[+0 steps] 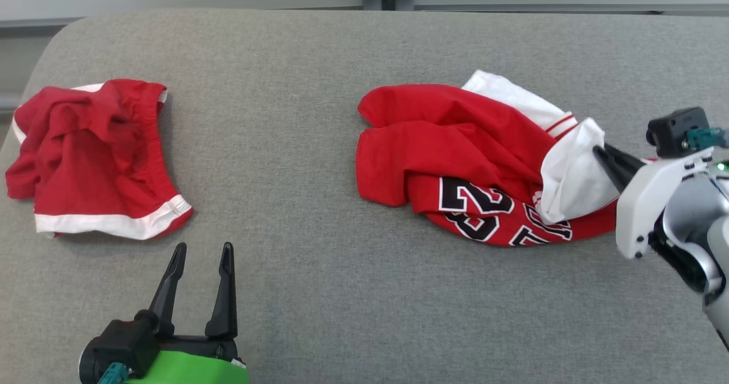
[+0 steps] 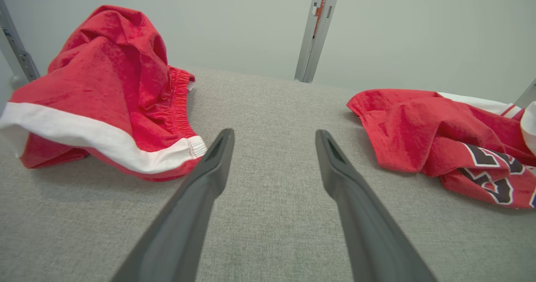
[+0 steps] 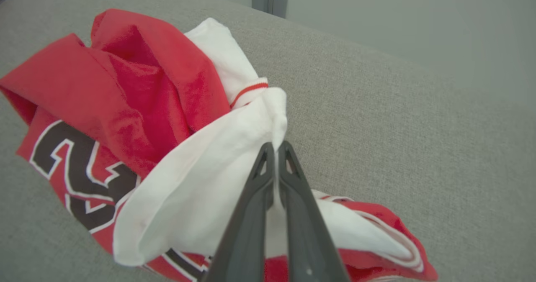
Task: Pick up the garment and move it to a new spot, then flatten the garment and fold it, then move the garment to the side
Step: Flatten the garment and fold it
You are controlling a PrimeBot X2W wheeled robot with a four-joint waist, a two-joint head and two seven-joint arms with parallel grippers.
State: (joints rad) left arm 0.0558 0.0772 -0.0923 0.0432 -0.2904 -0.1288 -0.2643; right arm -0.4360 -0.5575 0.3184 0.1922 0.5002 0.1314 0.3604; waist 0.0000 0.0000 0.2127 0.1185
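Okay, right gripper (image 1: 599,155) is pinched shut on the white sleeve (image 1: 572,184) of the red jersey (image 1: 455,144), over on the right side of the grey padded table (image 1: 342,293). In the right wrist view both dark fingers (image 3: 251,215) are pressed together with a thin fold of white cloth between them, and the fabric bunches up just past the tips. The jersey is crumpled, not flat. Its red body is folded over itself on the side toward the table's middle. A second white sleeve (image 1: 512,96) with red stripe trim pokes out at the far edge. Black numerals (image 1: 484,210) with white outline show along the near edge. Most of the jersey lies on the table; the gripped part of the sleeve is lifted clear of the surface. The right arm's white and silver wrist (image 1: 655,201) shows at the right edge of the head view, fingers pointing left into the jersey.

Left gripper (image 1: 203,250) sits low at the near-left of the table, fingers spread wide apart and empty, pointing away from the robot. Red shorts (image 1: 97,156) with white hem trim lie in a rumpled heap at the far left. They are just beyond the left gripper's tips, off to its left, and well apart from the jersey. A pale wall and a metal post (image 2: 316,31) stand behind the table.
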